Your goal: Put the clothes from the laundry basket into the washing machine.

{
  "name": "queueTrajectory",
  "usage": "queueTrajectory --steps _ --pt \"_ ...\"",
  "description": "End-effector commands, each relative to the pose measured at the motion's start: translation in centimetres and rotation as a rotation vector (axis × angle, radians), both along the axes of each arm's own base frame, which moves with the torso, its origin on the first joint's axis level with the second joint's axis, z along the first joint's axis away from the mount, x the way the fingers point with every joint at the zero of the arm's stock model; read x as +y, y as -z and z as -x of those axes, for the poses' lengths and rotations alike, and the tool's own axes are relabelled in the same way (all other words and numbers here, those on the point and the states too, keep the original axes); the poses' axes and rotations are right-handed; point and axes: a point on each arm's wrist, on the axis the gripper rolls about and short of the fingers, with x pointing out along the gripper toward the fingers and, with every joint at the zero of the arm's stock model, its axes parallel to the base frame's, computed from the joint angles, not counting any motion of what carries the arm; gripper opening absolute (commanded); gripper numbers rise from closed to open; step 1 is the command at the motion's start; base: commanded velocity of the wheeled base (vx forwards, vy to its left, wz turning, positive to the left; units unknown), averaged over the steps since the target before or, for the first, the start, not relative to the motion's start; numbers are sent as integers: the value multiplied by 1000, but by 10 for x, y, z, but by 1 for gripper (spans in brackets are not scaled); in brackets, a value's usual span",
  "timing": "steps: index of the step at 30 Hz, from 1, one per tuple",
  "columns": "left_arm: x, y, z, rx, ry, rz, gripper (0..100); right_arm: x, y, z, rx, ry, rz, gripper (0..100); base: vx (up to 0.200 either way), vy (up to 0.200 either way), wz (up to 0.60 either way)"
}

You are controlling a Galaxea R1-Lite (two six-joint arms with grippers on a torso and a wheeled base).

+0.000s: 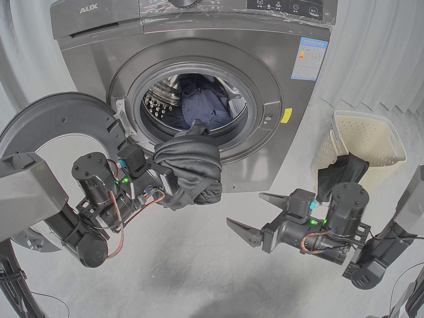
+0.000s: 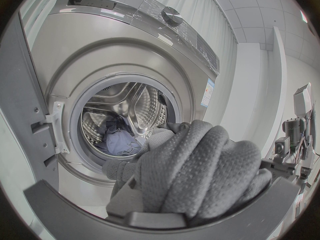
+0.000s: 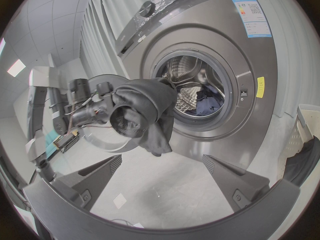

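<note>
Now, door (image 1: pixel 57 120): swung fully open to the left of the drum opening (image 1: pixel 194 98), so we have a free way in.
Left gripper (image 1: pixel 168 183): just below the opening's lower-left rim, clamped on a dark grey garment (image 1: pixel 192 164) that hides its tips.
Garment: bunched into a thick roll lying across the claw, with a loose end hanging below. Its top reaches the opening's lower lip; we cannot tell whether it touches.
Bearing: we judge that the opening lies ahead of and above the left claw. The bundle must be lifted over the lip and pushed inward. The left arm is far nearer the opening than the right.
Drum: blue clothes (image 1: pixel 203 107) already lie inside the opening.
Right gripper (image 1: pixel 247 209): below and right of the opening, jaws spread wide, holding nothing.
Laundry basket (image 1: pixel 375 131): well to the right of the opening, with a second dark garment (image 1: pixel 342 173) draped over its near rim. We reckon that one remains to be loaded.
</note>
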Motion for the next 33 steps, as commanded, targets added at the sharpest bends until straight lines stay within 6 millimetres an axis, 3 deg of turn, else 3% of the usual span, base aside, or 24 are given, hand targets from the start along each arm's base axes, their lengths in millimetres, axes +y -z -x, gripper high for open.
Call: queueTrajectory --steps 1,10,16,33 --pt "10 -10 15 -12 -4 -1 0 -23 -17 23 -55 -25 -38 100 0 0 0" --pt "35 -11 25 -2 -67 -37 0 -51 -10 3 -34 109 -19 100 0 0 0" --pt "43 -11 31 5 -50 -45 0 -59 -4 -8 -21 158 -8 100 0 0 0" --pt "38 1 29 38 -37 -68 0 -57 -4 -7 -18 169 -10 100 200 0 0"
